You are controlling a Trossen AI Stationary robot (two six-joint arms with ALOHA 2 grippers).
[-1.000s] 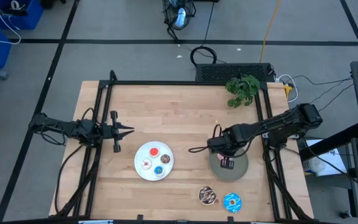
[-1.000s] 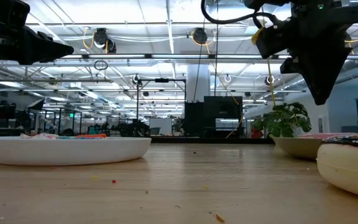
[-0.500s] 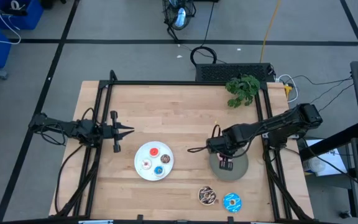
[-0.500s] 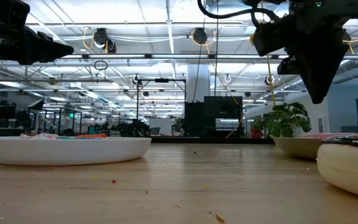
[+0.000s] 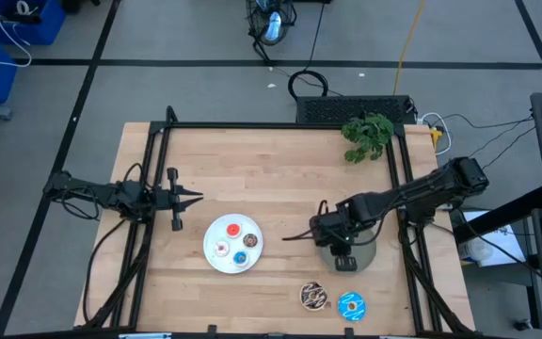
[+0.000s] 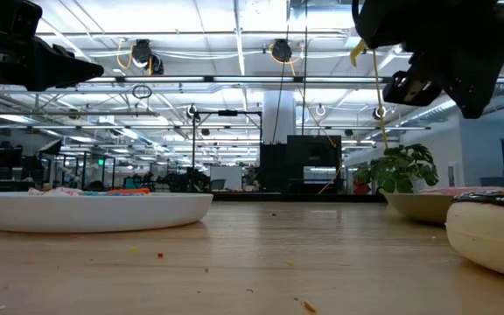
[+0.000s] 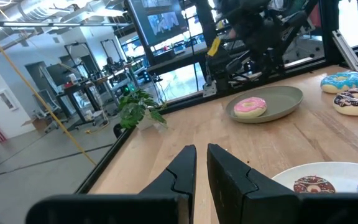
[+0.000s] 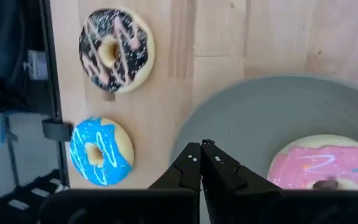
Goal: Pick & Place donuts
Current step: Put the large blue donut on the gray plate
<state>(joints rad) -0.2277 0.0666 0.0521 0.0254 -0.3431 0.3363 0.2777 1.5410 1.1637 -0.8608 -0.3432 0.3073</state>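
Robotics lab, open hall (ceiling ducts (image 6: 208, 80)), workbenches (image 7: 82, 93)

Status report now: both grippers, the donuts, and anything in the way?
Right gripper shut, empty, over grey plate. Left gripper slightly open, idle at table's left. Pink donut on grey plate; chocolate donut and blue donut on table. Nothing in the way.

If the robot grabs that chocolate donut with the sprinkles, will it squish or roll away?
The chocolate donut lies flat on the wooden table, so it probably won't roll unless tipped onto its edge. It looks puffy and rounded like a soft toy, so it may squash slightly and is likely light. Its icing looks smooth, so shut fingers could slip; gripping through the hole seems safer.
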